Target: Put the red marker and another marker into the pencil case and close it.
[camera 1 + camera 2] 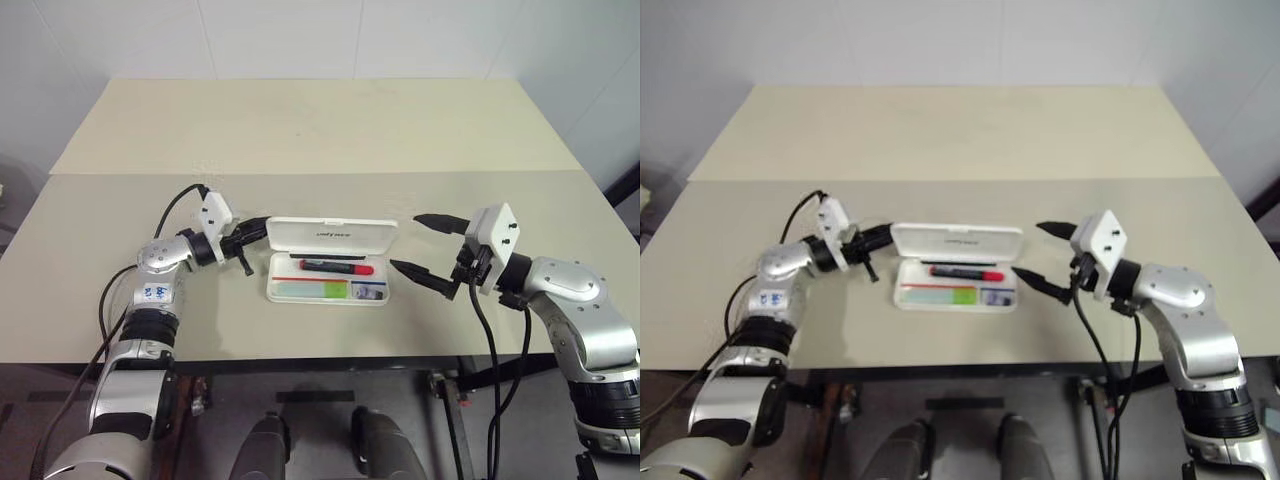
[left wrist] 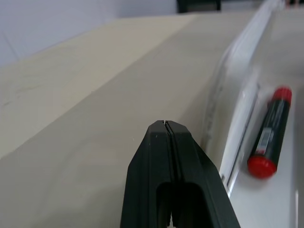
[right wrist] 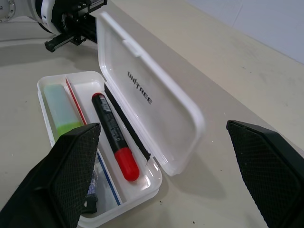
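Now, where things are: the white pencil case [image 1: 328, 275] sits open on the table [image 1: 300, 130], lid [image 1: 332, 234] standing up at the back.
Markers: the red marker [image 1: 336, 267] and the thin black one [image 1: 312, 289] both lie inside.
Left gripper [image 1: 262, 229]: pinched tight, holds nothing, tip right by the lid's left end.
Right gripper [image 1: 418, 243]: wide open, empty, just beside the case.
Case feel: likely hard, light, slippery plastic.
Best spot: push the lid's top edge down; hold the tray so it cannot slide.

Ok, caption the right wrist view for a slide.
Open right gripper facing the open pencil case, red marker and another marker inside.
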You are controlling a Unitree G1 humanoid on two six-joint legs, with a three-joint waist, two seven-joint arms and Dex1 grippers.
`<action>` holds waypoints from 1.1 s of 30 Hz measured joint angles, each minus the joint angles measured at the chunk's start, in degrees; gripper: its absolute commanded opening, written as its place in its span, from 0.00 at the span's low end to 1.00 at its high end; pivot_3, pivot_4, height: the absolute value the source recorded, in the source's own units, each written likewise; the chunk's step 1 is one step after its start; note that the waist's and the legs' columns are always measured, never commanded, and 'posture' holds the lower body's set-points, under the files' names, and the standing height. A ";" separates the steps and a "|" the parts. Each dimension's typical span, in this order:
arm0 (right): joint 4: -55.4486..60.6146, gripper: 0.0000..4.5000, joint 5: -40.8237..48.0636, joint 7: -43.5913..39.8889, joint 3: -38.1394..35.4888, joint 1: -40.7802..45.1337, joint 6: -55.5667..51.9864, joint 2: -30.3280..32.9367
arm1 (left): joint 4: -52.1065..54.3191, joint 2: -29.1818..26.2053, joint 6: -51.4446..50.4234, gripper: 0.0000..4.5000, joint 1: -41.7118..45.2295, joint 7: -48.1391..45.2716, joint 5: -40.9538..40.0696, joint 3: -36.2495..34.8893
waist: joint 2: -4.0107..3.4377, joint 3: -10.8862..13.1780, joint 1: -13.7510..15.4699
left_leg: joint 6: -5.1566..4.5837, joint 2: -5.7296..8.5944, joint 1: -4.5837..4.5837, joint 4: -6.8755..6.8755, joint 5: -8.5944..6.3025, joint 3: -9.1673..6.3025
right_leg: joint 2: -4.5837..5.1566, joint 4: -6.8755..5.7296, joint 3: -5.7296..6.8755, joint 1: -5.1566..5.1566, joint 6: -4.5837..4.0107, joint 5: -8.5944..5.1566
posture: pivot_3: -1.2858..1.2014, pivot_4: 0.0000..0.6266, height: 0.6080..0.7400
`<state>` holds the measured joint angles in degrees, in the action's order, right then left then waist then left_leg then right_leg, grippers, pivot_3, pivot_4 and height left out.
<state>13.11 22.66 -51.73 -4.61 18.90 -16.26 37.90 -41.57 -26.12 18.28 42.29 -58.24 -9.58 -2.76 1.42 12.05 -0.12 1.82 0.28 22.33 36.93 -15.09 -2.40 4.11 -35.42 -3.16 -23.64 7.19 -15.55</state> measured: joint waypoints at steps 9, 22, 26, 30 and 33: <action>0.43 1.00 0.06 0.45 -0.03 -1.16 -0.13 -0.23 | 0.92 -0.27 3.55 0.00 0.27 -7.00 1.49 4.55 | 0.00 0.00 0.02 | -0.04 0.00 0.03 0.03 -0.02 0.00 | 0.00 0.02 0.00 0.01 0.00 0.00 | 0.52 0.24 1.00; 2.90 1.00 0.22 2.59 -0.20 -3.65 -1.21 -0.37 | 11.59 -0.04 -5.40 0.00 -0.05 -12.53 3.73 12.89 | 0.00 0.00 -0.09 | -0.07 -0.01 0.01 0.07 -0.04 0.00 | -0.03 0.00 -0.02 0.04 0.00 0.00 | 0.52 0.24 1.00; 4.32 1.00 0.19 4.40 -0.23 -5.47 -1.21 -1.53 | 13.56 -0.43 -8.39 0.00 0.32 -12.52 5.27 14.81 | -0.01 0.00 -0.09 | -0.07 -0.01 -0.03 0.07 -0.04 0.00 | -0.03 0.00 -0.03 0.09 0.00 -0.01 | 0.52 0.24 1.00; 5.64 1.00 0.19 5.62 -0.29 -6.27 -1.22 -2.01 | 13.69 -0.36 -9.08 0.00 1.32 -11.81 6.74 15.87 | -0.01 0.00 -0.10 | -0.08 -0.01 -0.12 0.14 -0.04 0.00 | -0.03 0.01 -0.03 0.21 -0.01 -0.01 | 0.52 0.24 1.00; 6.64 1.00 0.20 6.33 -0.30 -6.64 -1.24 -2.05 | 13.69 0.28 -9.57 0.00 1.53 -11.11 6.89 16.41 | 0.00 -0.01 -0.06 | -0.09 -0.01 -0.14 0.15 -0.03 -0.01 | -0.03 0.01 -0.03 0.24 -0.01 -0.01 | 0.52 0.24 1.00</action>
<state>19.75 22.86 -45.40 -4.91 12.25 -17.50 35.85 -27.88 -25.85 8.71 43.82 -69.35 -2.69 13.65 1.42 12.04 -0.18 1.74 0.27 22.19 37.08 -15.13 -2.41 4.08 -35.41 -3.19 -23.40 7.19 -15.56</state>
